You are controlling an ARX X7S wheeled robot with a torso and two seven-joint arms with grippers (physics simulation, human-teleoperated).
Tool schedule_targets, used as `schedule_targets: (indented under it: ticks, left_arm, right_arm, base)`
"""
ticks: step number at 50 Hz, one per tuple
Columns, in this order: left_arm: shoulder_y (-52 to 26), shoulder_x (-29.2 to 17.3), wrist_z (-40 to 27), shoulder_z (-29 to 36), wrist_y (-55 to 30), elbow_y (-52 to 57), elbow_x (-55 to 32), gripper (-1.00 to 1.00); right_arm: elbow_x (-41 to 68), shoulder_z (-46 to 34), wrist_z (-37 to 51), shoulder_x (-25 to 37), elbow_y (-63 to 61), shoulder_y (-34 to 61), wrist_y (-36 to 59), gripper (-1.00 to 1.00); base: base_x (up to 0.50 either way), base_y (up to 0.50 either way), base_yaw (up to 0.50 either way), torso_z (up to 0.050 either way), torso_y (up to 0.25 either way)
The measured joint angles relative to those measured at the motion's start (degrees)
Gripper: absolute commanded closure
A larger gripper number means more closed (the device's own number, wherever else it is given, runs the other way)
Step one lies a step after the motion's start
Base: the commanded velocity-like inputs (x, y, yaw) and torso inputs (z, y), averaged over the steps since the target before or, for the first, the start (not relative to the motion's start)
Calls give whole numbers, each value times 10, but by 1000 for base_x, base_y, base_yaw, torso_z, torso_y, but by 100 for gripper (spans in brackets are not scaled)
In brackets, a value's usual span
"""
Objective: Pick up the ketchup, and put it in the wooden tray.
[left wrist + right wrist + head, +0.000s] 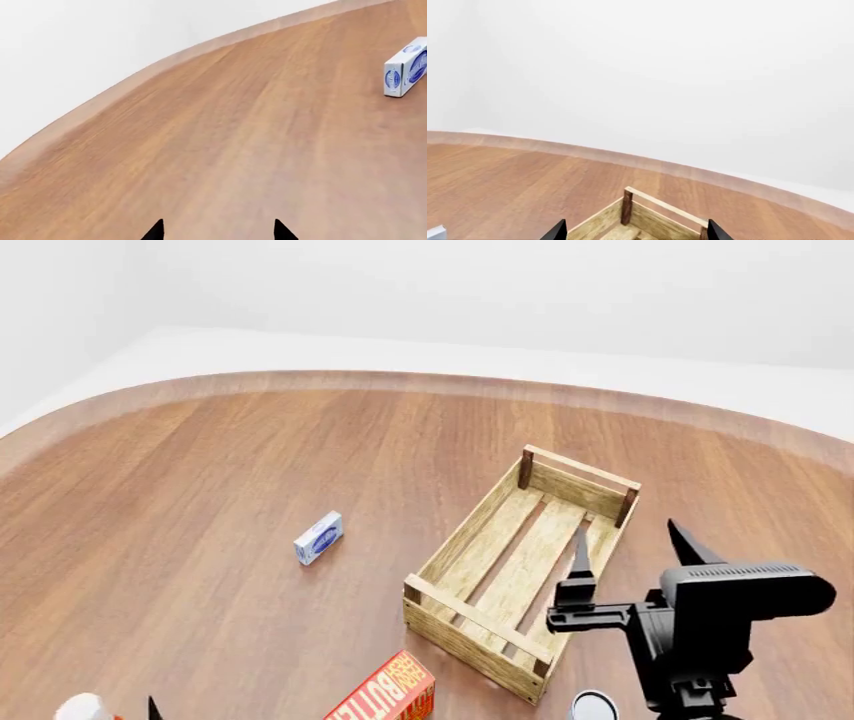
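Observation:
Of the ketchup (pixel 83 708) only the white cap shows, at the head view's bottom left edge; its body is cut off. The wooden tray (pixel 470 540) is a light slatted crate with dark corner posts, right of centre, and nothing shows inside it. Its far corner shows in the right wrist view (pixel 627 212). My right gripper (pixel 634 548) is open and empty, above the tray's near right side. My left gripper (pixel 220 231) is open and empty over bare table. One dark fingertip (pixel 154 708) shows just right of the ketchup cap.
A small blue-and-white box (pixel 318 537) lies left of the tray, also in the left wrist view (pixel 405 67). A red-and-orange butter box (pixel 384 692) lies at the tray's near left corner. A round can top (pixel 594 706) shows by my right arm. The round wooden table (pixel 200 460) curves away behind.

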Motion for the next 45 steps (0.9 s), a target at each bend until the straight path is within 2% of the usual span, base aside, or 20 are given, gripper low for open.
schedule_targets:
  ticks: [16,27,35,45]
  left_arm:
    - [-33,-4,-14,7,14,-36,17,100]
    - [-73,-11,1,32,-50,65,27,100]
    - [-181,-10,33,79,-106,130,36,100]
    - [-368,10,94,154,-126,89,39,100]
  right_arm:
    - [9,14,2,8,-12,-18,-4,-100]
    - [9,16,-4,5,38,-2,-32,-100]
    - [2,10,-17,-4,145,48,-75,-100]
    - [-1,7,-33,-11,267,121,-117,-100]
  base:
    - [0,0,0,0,0]
    - [0,0,0,0,0]
    - [0,0,0,0,0]
    - [0,0,0,0,0]
